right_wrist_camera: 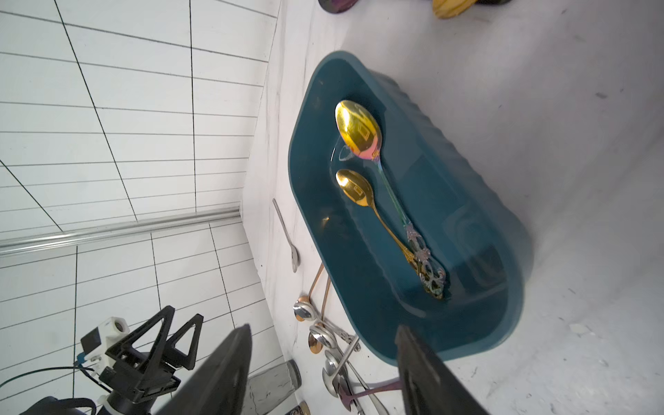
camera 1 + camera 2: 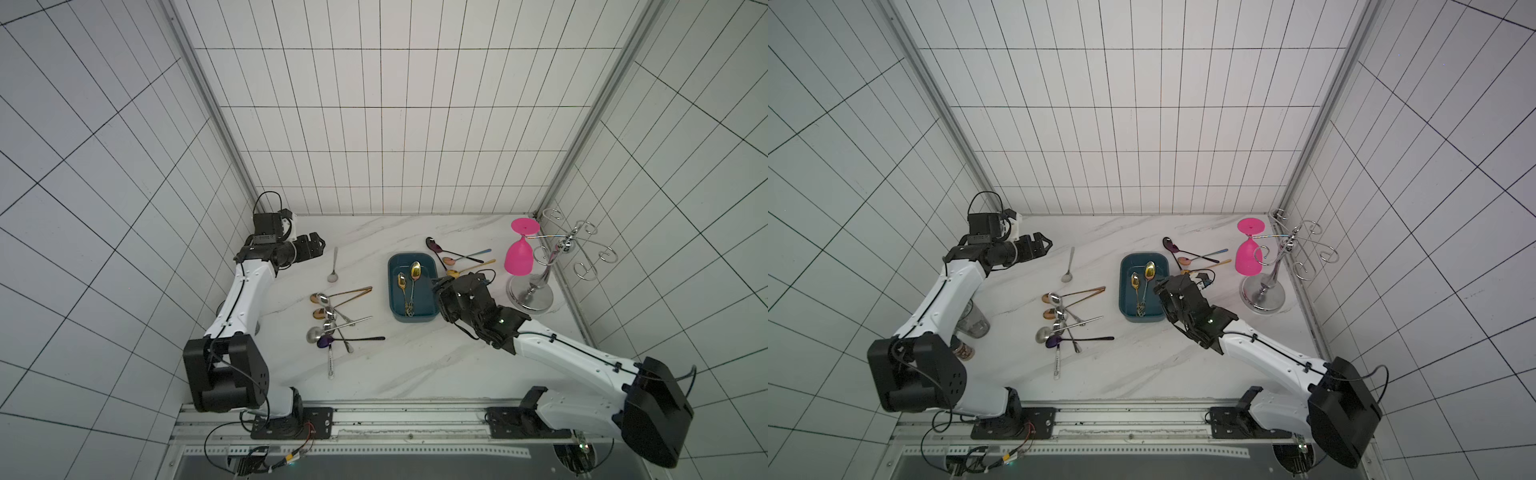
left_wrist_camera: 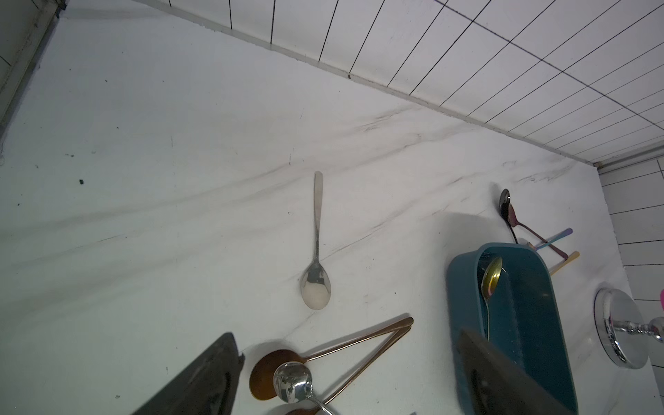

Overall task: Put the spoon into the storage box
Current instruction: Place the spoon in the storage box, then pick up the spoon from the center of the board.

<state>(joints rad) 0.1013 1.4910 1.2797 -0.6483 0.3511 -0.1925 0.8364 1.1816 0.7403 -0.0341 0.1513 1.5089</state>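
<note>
Two gold spoons (image 2: 409,276) are lying inside the storage box (image 2: 413,318); loose spoons (image 2: 332,320) are waiting outside it. The right gripper (image 2: 439,289) is hovering just beside the box and the left gripper (image 2: 320,244) well apart from it, both spread and empty.

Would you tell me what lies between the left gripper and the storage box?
A single silver spoon lies there; both top views show it.

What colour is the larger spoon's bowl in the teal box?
The larger metal spoon has a shiny gold bowl, pink-tinged at the neck. Best: right wrist view.
</note>
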